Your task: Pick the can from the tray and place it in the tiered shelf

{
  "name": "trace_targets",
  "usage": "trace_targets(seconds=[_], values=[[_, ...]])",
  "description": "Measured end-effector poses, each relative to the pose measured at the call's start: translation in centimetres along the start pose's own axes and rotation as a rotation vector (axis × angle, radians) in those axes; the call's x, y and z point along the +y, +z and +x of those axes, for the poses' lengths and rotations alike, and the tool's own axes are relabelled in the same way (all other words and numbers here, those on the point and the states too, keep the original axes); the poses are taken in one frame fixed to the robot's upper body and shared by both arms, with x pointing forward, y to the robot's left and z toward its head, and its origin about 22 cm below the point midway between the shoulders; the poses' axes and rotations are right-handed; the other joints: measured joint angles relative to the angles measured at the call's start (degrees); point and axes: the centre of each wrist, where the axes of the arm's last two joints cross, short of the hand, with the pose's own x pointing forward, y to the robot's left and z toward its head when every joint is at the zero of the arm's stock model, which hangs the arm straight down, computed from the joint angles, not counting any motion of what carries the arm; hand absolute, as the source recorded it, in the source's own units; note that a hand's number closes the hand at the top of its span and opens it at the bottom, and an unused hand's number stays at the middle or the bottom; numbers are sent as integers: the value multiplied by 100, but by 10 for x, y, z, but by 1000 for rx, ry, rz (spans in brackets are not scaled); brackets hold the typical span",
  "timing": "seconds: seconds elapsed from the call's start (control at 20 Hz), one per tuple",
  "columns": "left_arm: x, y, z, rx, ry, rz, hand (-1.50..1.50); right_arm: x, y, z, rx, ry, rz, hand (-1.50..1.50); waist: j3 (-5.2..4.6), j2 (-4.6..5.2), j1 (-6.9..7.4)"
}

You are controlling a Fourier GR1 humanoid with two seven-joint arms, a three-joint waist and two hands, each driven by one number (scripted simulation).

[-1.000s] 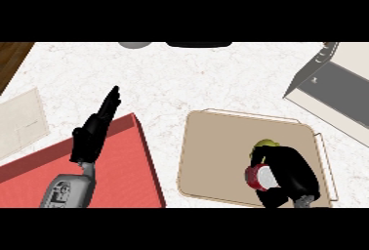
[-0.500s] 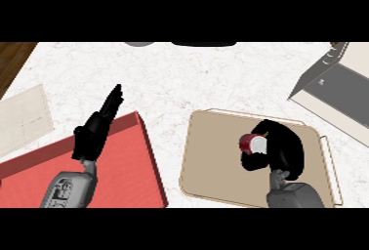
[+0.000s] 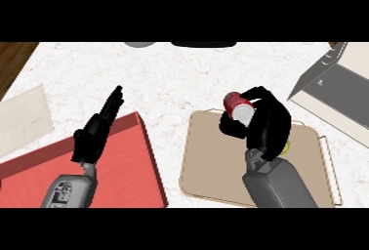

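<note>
At bench's left edge: pale board (image 3: pixel 25 119); red mat (image 3: pixel 122 168). Over the mat: left hand (image 3: pixel 97 132), fingers straight, resting. Bench centre-right: beige tray (image 3: pixel 216 166). Above tray's far edge: right hand (image 3: pixel 265 128) curled round red can (image 3: pixel 238 105), lifted. Can probably light, rigid, smooth-sided; hold mid-body. Far right corner: tiered shelf (image 3: pixel 338 83).

I'm looking down at a kitchen: a white marble-patterned counter (image 3: pixel 187 73) carries a beige tray (image 3: pixel 209 161), a red board (image 3: pixel 122 166) and a grey tiered shelf (image 3: pixel 338 93) at its right edge.
</note>
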Motion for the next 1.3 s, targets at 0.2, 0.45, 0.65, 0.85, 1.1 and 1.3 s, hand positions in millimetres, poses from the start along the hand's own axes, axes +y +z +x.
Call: trace_targets(seconds=[0.2,0.45,0.65,0.85,1.1,1.3], values=[[-2,2,-2,6,-3,6,0,-12,-2,32,-66,-31,-114,150,-4,-9,-45],[6,2,0,16,3,25,0,-37,1,47,-74,-15,-272,150,-8,-37,-141],[6,2,-3,20,2,25,0,-58,-4,63,-82,-6,-400,150,-7,-29,-154],[3,5,-5,12,4,26,0,-81,-12,76,-65,1,-509,150,-7,-29,-150],[11,1,-3,8,-1,26,0,-110,-22,86,-33,19,-591,150,-5,-22,-164],[8,7,-8,12,-2,25,0,-132,-36,84,9,42,-640,150,-4,-15,-151]])
